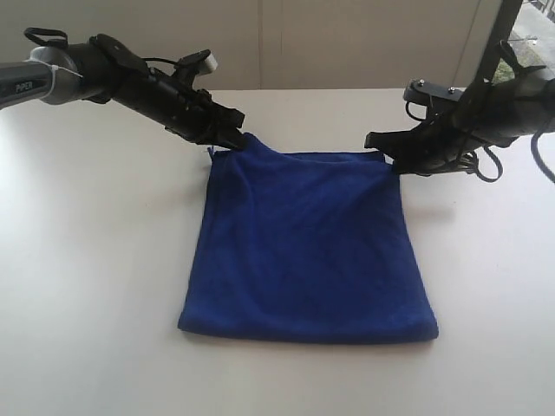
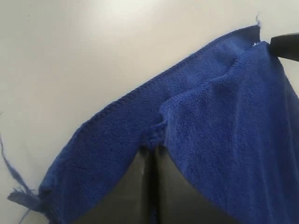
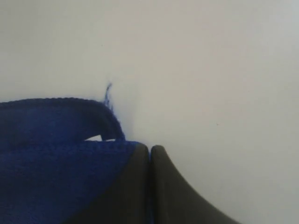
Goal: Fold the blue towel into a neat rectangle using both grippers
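The blue towel point(image 1: 303, 243) lies doubled on the white table point(image 1: 87, 286), roughly square, with its folded edge toward the near side. My left gripper point(image 1: 236, 139) is shut on the towel's far left corner, which is raised a little. In the left wrist view the fingers point(image 2: 152, 149) pinch a bunch of cloth point(image 2: 224, 140) and two layered hems show. My right gripper point(image 1: 379, 146) sits at the far right corner. In the right wrist view its fingers point(image 3: 150, 148) are closed, with a thin blue sliver between them and the towel point(image 3: 56, 177) against one side.
Both black arms reach in from the far corners, the left gripper higher over the table and the right arm point(image 1: 486, 113) with looped cables. A loose blue thread point(image 2: 11, 172) hangs off the towel's edge. Bare tabletop surrounds the towel.
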`<state>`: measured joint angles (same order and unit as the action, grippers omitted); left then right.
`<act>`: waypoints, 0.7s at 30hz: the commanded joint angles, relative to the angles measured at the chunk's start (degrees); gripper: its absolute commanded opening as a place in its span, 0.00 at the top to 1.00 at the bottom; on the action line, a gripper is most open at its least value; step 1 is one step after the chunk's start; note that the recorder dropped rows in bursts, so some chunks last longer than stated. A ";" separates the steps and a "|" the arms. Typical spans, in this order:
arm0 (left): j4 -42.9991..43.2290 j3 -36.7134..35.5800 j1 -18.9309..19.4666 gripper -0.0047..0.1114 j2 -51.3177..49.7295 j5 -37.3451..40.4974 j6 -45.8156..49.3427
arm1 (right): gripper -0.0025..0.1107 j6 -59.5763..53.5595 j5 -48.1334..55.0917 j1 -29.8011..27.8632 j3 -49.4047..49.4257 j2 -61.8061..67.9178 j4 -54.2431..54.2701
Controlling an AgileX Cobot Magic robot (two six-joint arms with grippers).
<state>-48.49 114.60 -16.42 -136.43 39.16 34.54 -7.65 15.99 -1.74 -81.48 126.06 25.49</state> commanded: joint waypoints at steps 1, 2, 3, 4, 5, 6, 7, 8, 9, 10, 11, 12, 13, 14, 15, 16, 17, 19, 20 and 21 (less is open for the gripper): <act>-0.58 0.11 0.25 0.96 0.05 0.26 0.17 | 0.98 -0.69 0.50 -0.60 -0.12 -1.64 -0.13; -0.58 0.11 0.25 0.96 0.36 0.26 0.17 | 0.98 -1.39 0.62 -0.60 -0.12 -2.24 -0.13; -0.29 0.11 0.25 0.96 0.49 0.26 0.17 | 0.98 -1.94 0.81 -0.60 -0.12 -3.13 -0.13; -0.29 0.20 0.25 0.96 1.03 0.50 0.17 | 0.98 -2.53 1.00 -0.60 -0.12 -3.77 -0.13; 0.08 0.20 0.25 0.96 1.16 1.07 0.17 | 0.98 -2.79 1.38 -0.60 -0.12 -4.36 -0.13; 0.56 0.20 0.25 0.96 1.73 1.62 0.17 | 0.98 -3.22 2.16 -0.60 -0.12 -5.21 -0.13; 2.26 0.20 0.25 0.96 1.85 1.88 -0.14 | 0.98 -3.92 2.46 -0.60 -0.12 -5.63 -0.13; 3.51 0.20 0.25 0.96 2.39 2.19 -0.99 | 0.98 -4.66 2.75 -0.60 -0.12 -6.07 -0.13; 4.75 0.20 0.25 0.96 2.68 2.47 -1.88 | 0.98 -5.36 3.04 -0.60 -0.12 -6.23 -0.13; 5.67 0.20 0.25 0.96 3.07 2.62 -2.68 | 0.98 -5.81 3.04 -0.60 -0.12 -6.35 -0.13; 7.09 0.20 0.25 0.96 3.47 2.62 -3.27 | 0.98 -6.09 3.17 -0.60 -0.12 -6.50 -0.13; 7.78 0.20 0.25 0.96 3.93 2.62 -3.27 | 0.98 -6.09 3.17 -0.60 -0.12 -6.50 -0.13; 8.17 0.20 0.25 0.96 4.29 2.62 -3.27 | 0.98 -6.09 2.92 -0.60 -0.12 -6.50 -0.13; 8.92 0.20 0.25 0.96 4.71 2.09 -3.27 | 0.98 -6.09 2.49 -0.60 -0.12 -6.50 -0.13; 9.30 0.20 0.25 0.96 4.97 1.57 -3.27 | 0.98 -6.09 1.71 -0.49 -0.12 -6.50 -0.13; 9.72 0.20 0.25 0.96 4.98 1.07 -3.27 | 0.98 -6.34 1.44 -0.49 -0.12 -6.50 -0.13; 9.71 0.20 0.25 0.96 4.98 0.66 -3.27 | 0.98 -6.54 0.68 -0.28 -0.12 -6.50 -0.13; 10.56 0.09 0.25 0.96 4.84 -0.28 -3.27 | 0.98 -7.61 -0.70 -0.02 -0.12 -6.50 -0.13; 11.13 0.09 0.25 0.96 4.53 -0.74 -3.27 | 0.98 -8.21 -1.50 0.13 -0.12 -6.50 -0.13; 11.13 0.09 0.25 0.96 4.42 -1.06 -3.27 | 0.98 -8.49 -2.53 0.41 -0.12 -6.39 -0.13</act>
<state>-37.83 114.60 -16.42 -132.31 38.58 31.79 -14.44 16.43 -1.74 -81.48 120.15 25.55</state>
